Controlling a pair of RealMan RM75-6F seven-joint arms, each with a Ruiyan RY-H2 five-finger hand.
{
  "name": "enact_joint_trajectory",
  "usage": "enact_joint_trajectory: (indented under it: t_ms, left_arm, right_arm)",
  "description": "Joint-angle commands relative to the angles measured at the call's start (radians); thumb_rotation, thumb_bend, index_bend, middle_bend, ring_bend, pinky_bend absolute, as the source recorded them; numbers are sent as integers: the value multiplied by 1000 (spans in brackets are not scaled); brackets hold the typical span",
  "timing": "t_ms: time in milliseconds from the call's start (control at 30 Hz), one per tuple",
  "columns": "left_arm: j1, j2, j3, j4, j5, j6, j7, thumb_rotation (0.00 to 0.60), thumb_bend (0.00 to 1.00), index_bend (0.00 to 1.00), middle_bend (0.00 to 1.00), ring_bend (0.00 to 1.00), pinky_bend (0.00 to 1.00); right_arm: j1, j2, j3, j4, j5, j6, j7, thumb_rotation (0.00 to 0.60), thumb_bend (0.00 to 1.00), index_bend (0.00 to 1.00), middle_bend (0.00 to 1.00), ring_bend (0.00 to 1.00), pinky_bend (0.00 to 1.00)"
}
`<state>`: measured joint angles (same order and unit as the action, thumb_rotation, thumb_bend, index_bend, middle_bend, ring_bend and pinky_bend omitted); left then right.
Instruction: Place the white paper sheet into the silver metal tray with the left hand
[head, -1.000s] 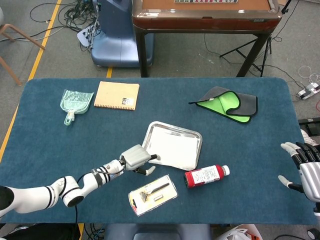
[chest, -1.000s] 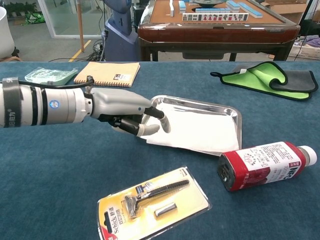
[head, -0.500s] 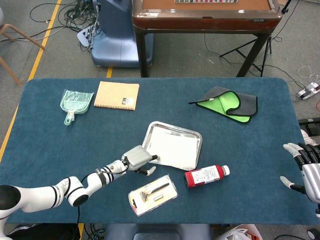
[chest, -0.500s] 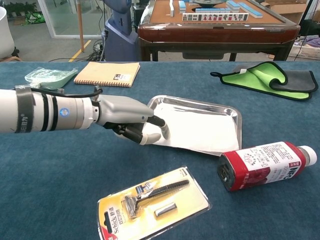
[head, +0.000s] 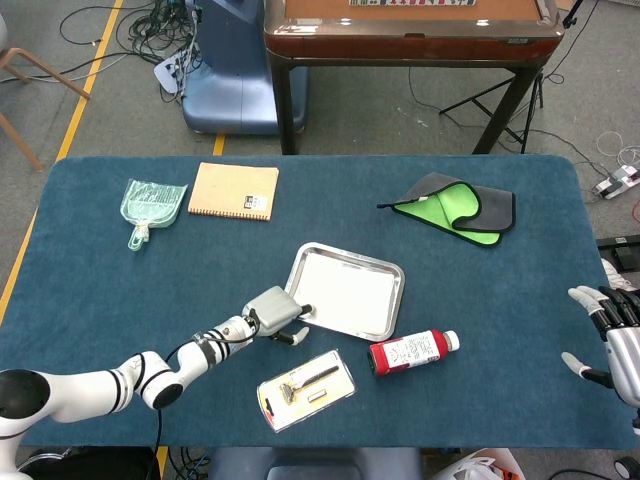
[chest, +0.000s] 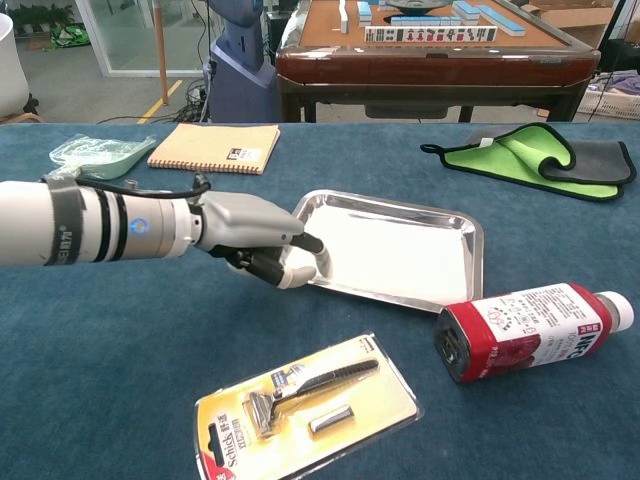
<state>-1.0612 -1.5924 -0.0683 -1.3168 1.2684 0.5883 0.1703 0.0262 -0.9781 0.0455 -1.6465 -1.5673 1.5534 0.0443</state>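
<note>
Flat white paper sheet (chest: 395, 250), shiny rectangular silver metal tray (chest: 471, 262)

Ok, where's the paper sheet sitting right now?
The white paper sheet lies flat inside the silver metal tray at mid-table, with the left hand at the tray's near-left corner and the red bottle just in front.

The rectangular metal tray (chest: 470, 240) is shiny silver and the flat paper sheet (chest: 390, 260) inside is white. The plastic bottle (chest: 525, 330) is red with white cap; the folded cloth (chest: 530, 160) is green and grey.
</note>
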Motion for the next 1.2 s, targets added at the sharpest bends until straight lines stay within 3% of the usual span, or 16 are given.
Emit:
enact_joint_trajectory:
  t_ms: [33, 667, 1200]
  left_arm:
    - [-2, -6, -3, 8, -15, -2, 14, 87, 463, 213, 1000, 1000, 1000]
    - [-9, -26, -12, 55, -92, -2, 76, 111, 463, 216, 1000, 1000, 1000]
    - [-10, -5, -4, -7, -137, 14, 134, 110, 462, 225, 1000, 1000, 1000]
  right_arm:
    - [-1, 0, 0, 0, 0, 1, 1, 600, 49, 203, 197, 115, 145]
    - [-3, 5, 1, -7, -1, 4, -4, 600, 48, 203, 197, 115, 145]
    - [-1, 4, 1, -6, -6, 4, -1, 600, 49, 203, 197, 115, 145]
